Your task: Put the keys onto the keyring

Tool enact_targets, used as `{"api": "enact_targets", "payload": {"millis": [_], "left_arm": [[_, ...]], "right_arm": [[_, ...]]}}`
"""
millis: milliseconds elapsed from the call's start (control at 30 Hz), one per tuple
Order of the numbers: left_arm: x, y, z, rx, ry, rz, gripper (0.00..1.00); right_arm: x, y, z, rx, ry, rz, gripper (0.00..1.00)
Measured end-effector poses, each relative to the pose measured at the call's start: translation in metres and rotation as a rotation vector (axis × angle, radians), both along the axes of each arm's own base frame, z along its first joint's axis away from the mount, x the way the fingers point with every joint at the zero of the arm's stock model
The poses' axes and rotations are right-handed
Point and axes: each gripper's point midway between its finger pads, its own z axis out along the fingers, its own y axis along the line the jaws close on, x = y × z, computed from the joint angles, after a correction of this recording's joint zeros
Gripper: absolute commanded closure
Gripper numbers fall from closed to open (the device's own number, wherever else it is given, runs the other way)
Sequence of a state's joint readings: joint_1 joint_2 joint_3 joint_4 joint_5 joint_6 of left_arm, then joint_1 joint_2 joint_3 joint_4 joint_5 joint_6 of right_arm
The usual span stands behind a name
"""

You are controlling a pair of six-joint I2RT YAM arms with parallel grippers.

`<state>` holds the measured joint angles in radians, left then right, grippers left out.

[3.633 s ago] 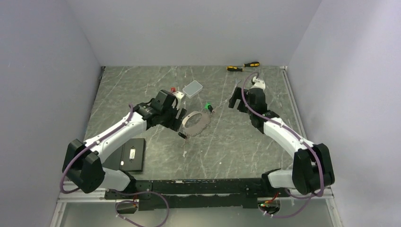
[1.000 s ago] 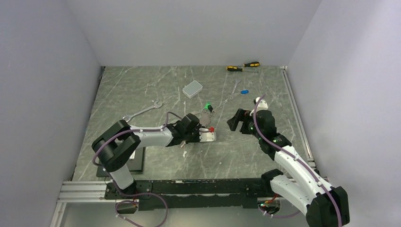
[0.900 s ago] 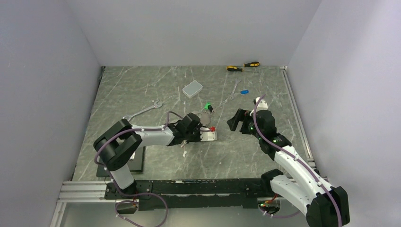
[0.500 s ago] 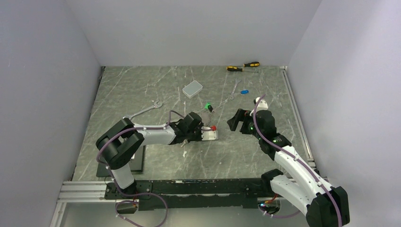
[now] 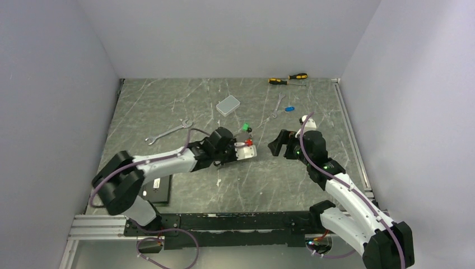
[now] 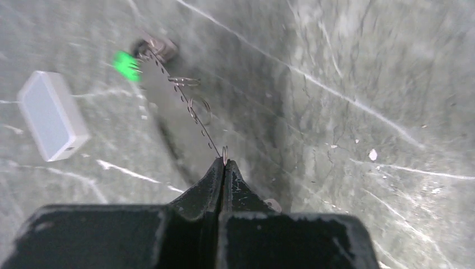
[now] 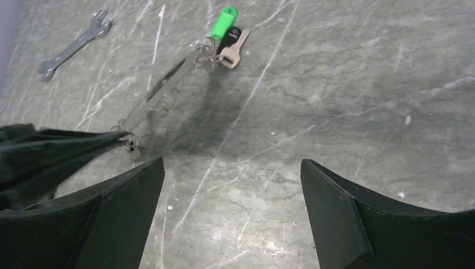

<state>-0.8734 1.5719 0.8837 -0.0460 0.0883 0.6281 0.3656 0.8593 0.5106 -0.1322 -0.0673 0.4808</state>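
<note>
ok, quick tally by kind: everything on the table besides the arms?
Yellow-and-black screwdrivers: 2
Silver open-end wrenches: 2
Small metal keys, green, blue and black heads: 3
Silvery chain-link keyring: 1
Grey rounded rectangular box: 1
Black flat rectangular pad: 1
Total: 10
</note>
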Motion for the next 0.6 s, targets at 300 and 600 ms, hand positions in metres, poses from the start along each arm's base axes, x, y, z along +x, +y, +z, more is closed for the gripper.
{"api": "enact_targets", "payload": {"millis": [300,600], "left_arm": [[-0.025,0.009,0.118,-0.346,-0.038,0.083,1.00],[-0.075,0.022,0.189,-0.659,0.023,0.037,1.00]], "right_arm": [[-0.019,0.041,0.040,0.142,-0.119,0.257,0.06],[-0.082,0.081,0.128,0.343,-0.465,0.647,0.17]]}}
